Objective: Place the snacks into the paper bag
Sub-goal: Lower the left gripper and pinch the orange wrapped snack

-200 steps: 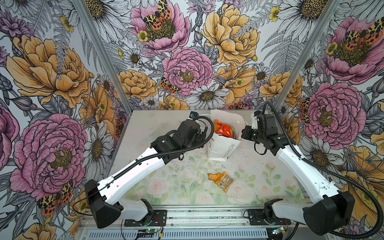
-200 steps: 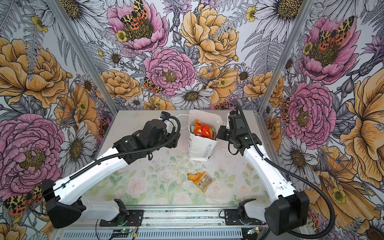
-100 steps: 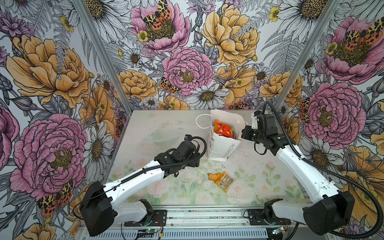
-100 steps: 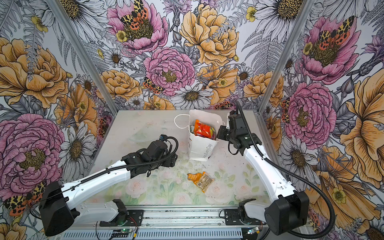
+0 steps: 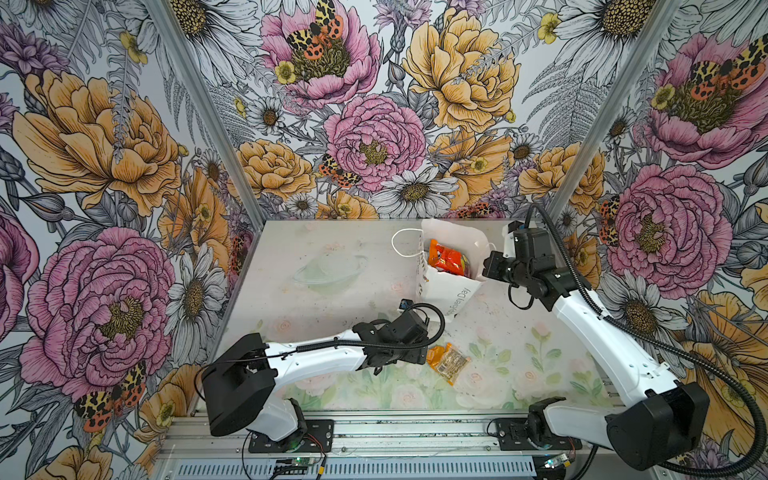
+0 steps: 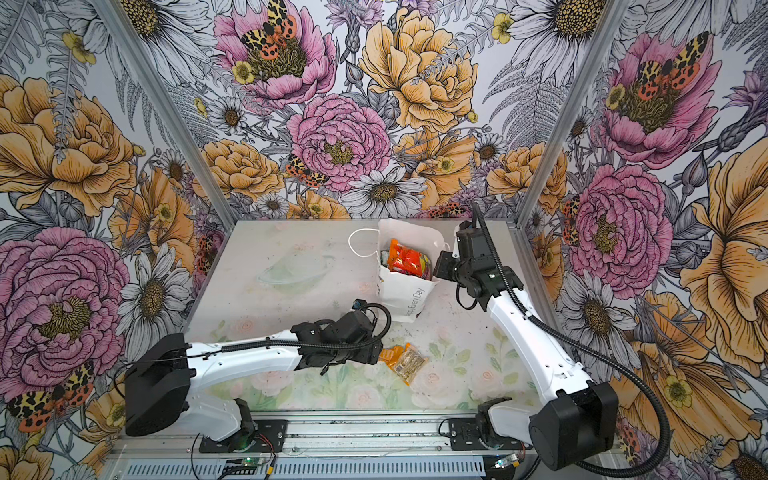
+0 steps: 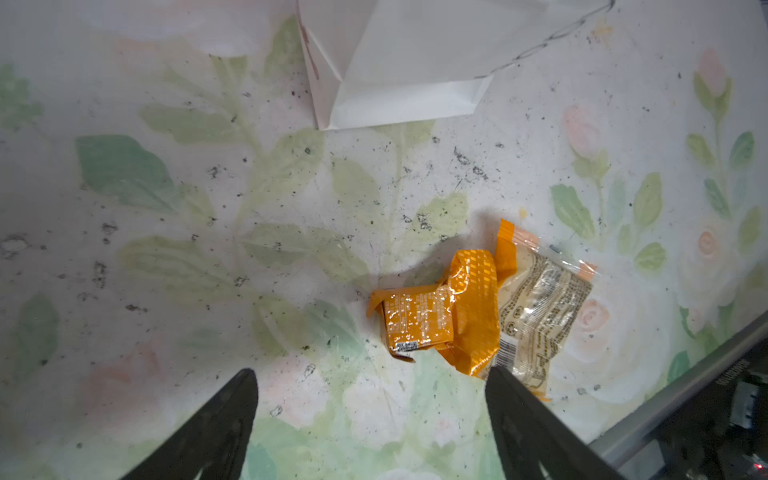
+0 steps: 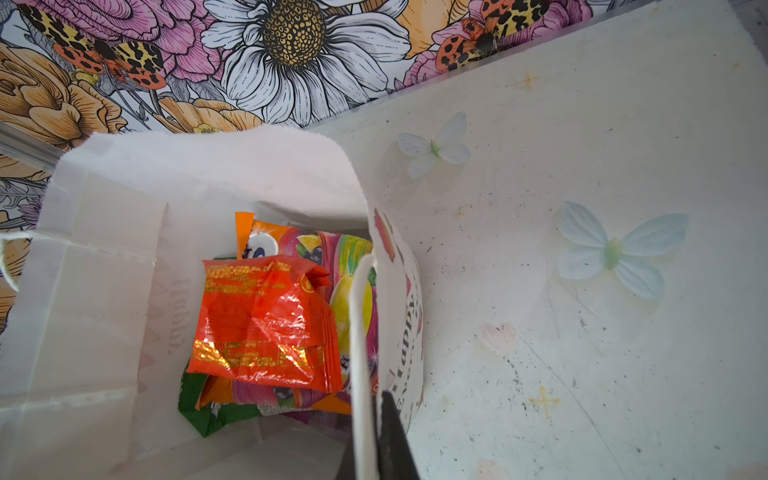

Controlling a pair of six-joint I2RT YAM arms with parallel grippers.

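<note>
Two snacks are all that's left out on the counter [image 7: 166, 270]: the small orange packet [image 7: 432, 320] and the small clear packet [image 7: 540, 307]. They overlap each other a little way in front of the paper bag [image 5: 451, 293], near its base but not touching it.

Big change from a second ago: the left arm was up by the bag's mouth, and now it's swung down low in front of the bag. The left fingers [image 7: 216, 424] are spread wide and empty, with the orange packet just ahead of them. So I'd say the last drop-off is over and this is the reach for the next pick. The right fingers [image 8: 392, 432] haven't budged. They're clamped on the bag's rim next to the cord handle [image 8: 359, 332], keeping the mouth open.

Hard to see: a red-orange packet [image 8: 266, 320] sits on top inside the bag, with bits of purple and green poking out underneath, so there's no counting what's in there. Both right fingers show in the wrist view. In both top views the left fingers are hard to pick out under the wrist.
</note>
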